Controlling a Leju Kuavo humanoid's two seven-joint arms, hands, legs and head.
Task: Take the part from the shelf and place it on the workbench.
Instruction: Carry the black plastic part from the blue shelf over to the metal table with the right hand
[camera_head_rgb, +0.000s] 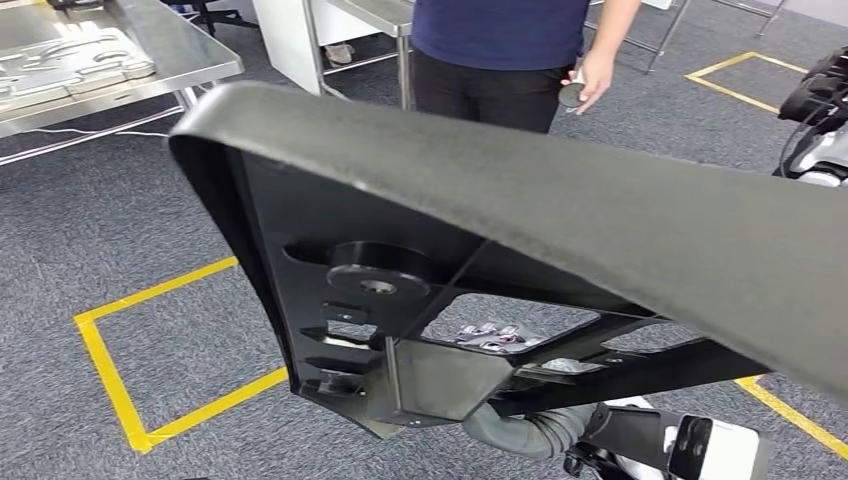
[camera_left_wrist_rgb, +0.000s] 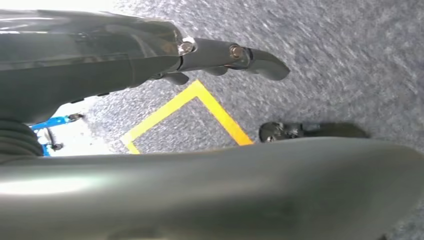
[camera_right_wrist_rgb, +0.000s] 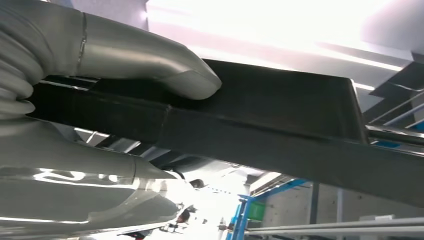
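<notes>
Black moulded plastic, big ribbed part (camera_head_rgb: 520, 220), fills the middle of the head view from upper left down to the right edge. I carry it off the shelf, up in the air over grey carpet (camera_head_rgb: 120, 230), ribbed underside facing me, smooth outer skin tilted away. Not on the table yet.

My right hand (camera_right_wrist_rgb: 150, 75) grips it: in the right wrist view the grey thumb lies flat on top of a black rib and the rest of the hand sits under it, so the rib is clamped between them. Reads as a pinch on a stiff edge because the part is too wide to wrap.

My left hand (camera_left_wrist_rgb: 230, 57): in the left wrist view dark fingers stick out straight past the glossy black surface, with the hand's own grey thumb close along the lower frame. Looks like an open, empty hand pointing at the floor, not a wrap.

Only the right hand, I judge, holds the long light panel.

Steel table (camera_head_rgb: 190, 50) sits at upper left of the head view with a grey tray (camera_head_rgb: 70, 65) on it, well apart from the part. That seems the drop spot, so carry step, roughly midway.

Yellow floor tape (camera_head_rgb: 110, 370) at lower left. A person (camera_head_rgb: 500, 50) stands at top centre, near the part's far edge, holding a small dark object (camera_head_rgb: 571, 95). Risk: clipping them when turning.
</notes>
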